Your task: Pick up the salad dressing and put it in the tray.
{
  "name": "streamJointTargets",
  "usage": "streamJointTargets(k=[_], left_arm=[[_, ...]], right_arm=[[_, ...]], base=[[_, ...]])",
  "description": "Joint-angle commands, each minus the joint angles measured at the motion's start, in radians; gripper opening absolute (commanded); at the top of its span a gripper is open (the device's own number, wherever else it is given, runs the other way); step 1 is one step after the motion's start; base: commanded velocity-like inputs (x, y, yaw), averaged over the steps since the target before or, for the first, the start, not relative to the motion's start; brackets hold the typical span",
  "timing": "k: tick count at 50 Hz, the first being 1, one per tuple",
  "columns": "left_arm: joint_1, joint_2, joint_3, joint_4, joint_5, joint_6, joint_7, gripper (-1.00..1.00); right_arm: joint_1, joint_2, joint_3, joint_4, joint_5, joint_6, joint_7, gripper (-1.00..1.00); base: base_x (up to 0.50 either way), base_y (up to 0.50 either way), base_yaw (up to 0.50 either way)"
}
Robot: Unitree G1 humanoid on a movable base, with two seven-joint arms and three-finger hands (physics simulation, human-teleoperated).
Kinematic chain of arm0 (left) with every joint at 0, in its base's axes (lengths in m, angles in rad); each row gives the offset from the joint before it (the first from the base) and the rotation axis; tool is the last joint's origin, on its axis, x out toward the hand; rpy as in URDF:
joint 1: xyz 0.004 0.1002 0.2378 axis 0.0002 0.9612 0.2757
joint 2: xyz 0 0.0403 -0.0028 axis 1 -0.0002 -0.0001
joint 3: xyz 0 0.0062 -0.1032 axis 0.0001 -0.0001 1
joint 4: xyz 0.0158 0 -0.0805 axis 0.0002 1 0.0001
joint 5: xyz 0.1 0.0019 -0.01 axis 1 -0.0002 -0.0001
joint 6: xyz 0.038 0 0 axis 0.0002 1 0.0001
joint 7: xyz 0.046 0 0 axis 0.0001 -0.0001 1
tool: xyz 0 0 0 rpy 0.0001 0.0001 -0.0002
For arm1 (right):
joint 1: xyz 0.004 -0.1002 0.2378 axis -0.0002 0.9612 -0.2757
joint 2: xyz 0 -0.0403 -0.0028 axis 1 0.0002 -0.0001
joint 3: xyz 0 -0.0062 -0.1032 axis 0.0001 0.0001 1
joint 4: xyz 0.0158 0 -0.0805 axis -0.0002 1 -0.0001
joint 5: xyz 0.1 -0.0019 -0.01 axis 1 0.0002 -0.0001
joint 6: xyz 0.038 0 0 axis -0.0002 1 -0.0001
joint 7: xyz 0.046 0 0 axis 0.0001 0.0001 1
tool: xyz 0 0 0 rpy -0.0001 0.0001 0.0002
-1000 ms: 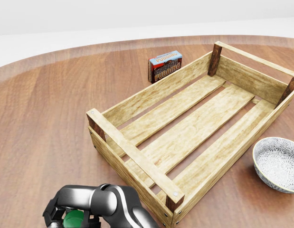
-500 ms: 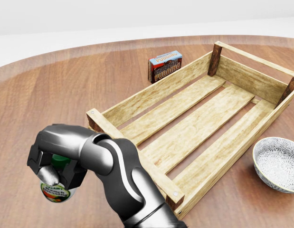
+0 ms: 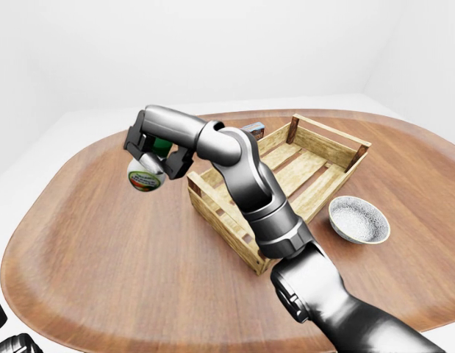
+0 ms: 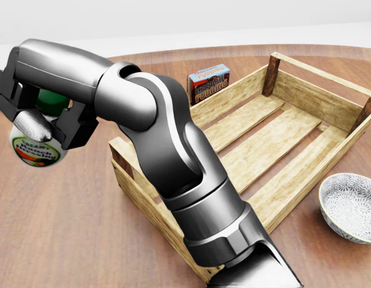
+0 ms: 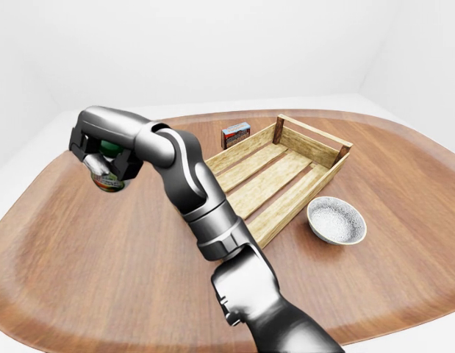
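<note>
The right hand has its fingers closed round the salad dressing just under its green cap, holding the bottle clear above the desk, off to the left of the tray. In the head view the arm hides part of the tray's near end. The right-eye view shows most of the tray, the pudding box beside its far side and the patterned bowl nearby. Only the left-eye view catches dark left-hand fingers at the bottom-left corner; whether they are open I cannot tell.
</note>
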Motion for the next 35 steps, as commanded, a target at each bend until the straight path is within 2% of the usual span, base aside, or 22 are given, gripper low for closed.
streamJointTargets(k=[1,5,6,7,9,15,16,19,23,27,32,35], left_arm=[[0.001,0.004,0.006,-0.008,-0.004,0.000,0.002,1.00],[-0.001,0.004,0.002,-0.006,-0.002,0.000,0.005,1.00],[0.000,0.003,0.001,-0.010,-0.002,0.000,0.005,1.00],[-0.001,0.003,-0.001,-0.018,-0.002,0.000,0.009,1.00],[0.001,0.002,0.000,-0.029,-0.002,0.000,0.011,1.00],[-0.005,-0.004,-0.007,-0.021,0.008,0.000,0.007,1.00],[-0.005,-0.005,-0.008,-0.020,0.008,0.000,0.006,1.00],[-0.005,-0.007,-0.008,-0.016,0.012,0.000,0.003,1.00],[-0.008,-0.004,-0.005,-0.005,0.013,0.000,0.001,1.00],[-0.008,-0.006,-0.010,-0.012,0.014,0.000,0.003,1.00],[-0.008,-0.005,-0.007,-0.007,0.014,0.000,0.001,1.00],[-0.008,-0.008,-0.012,-0.003,0.017,0.000,-0.001,1.00]], right_arm=[[-0.153,-0.193,-0.095,0.289,0.030,0.000,0.000,-0.98],[-0.268,-0.330,-0.152,0.571,0.064,0.000,0.000,-0.98],[-0.286,-0.350,-0.158,0.615,0.069,-0.008,0.000,-0.98],[-0.311,-0.393,-0.167,0.689,0.067,-0.035,0.000,-0.98],[-0.336,-0.446,-0.178,0.777,0.068,-0.068,0.000,-0.98],[-0.353,-0.545,-0.194,0.893,0.064,-0.101,0.000,-0.98],[-0.353,-0.556,-0.197,0.906,0.060,-0.095,0.000,-0.98],[-0.339,-0.587,-0.193,0.930,0.036,-0.111,0.000,-0.98],[-0.329,-0.621,-0.207,0.951,0.024,-0.096,0.000,-0.98],[-0.312,-0.651,-0.210,0.968,0.005,-0.099,0.000,-0.98],[-0.284,-0.668,-0.217,0.979,-0.012,-0.082,-0.010,-0.98],[-0.250,-0.670,-0.216,0.991,-0.026,-0.089,-0.045,-0.98]], base=[[0.00,0.00,0.00],[0.00,0.00,0.00],[0.00,0.00,0.00],[0.00,0.00,0.00],[0.00,0.00,0.00],[0.00,0.00,0.00],[0.00,0.00,0.00],[0.00,0.00,0.00],[0.00,0.00,0.00],[0.00,0.00,0.00],[0.00,0.00,0.00],[0.00,0.00,0.00]])
